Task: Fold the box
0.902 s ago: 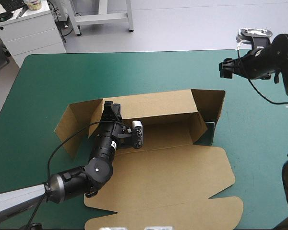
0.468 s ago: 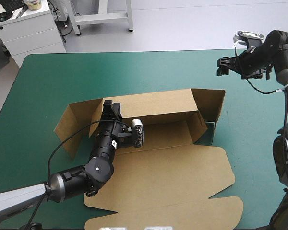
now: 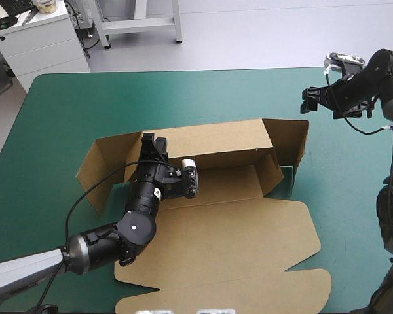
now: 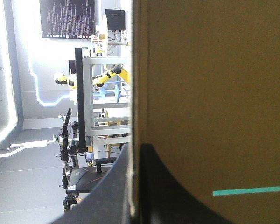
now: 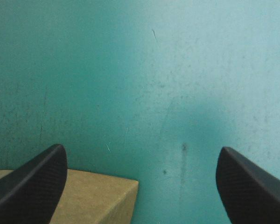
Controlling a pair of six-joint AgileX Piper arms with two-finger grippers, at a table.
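The brown cardboard box (image 3: 236,255) lies in the middle of the teal-green table cover (image 3: 59,104). Its long back wall stands up. The flaps at its two ends stand up too. Its big lid lies flat on the robot's side of the box.

The left gripper (image 3: 150,141) is at the left end of the box's back wall. In its own view, the left gripper (image 4: 136,154) has its two black fingers pressed almost together, with the board of the box (image 4: 214,93) between them. So it is pinching the wall. It has hardly moved since just before, and the wall stands much as it did.

The change is on the other side. The right gripper (image 3: 308,101) was a bit farther beyond the box's right end flap just before. Now it has come nearer to that flap's top corner. In its own view, the right gripper (image 5: 141,151) has its fingers spread wide with nothing between them. A corner of the box (image 5: 84,196) shows just beside one finger. It does not look like it is touching the box yet.

I think this means the left gripper is keeping the back wall steady while the right one gets ready to work on the right end flap. The box is not folded yet. The flaps are not tucked in.
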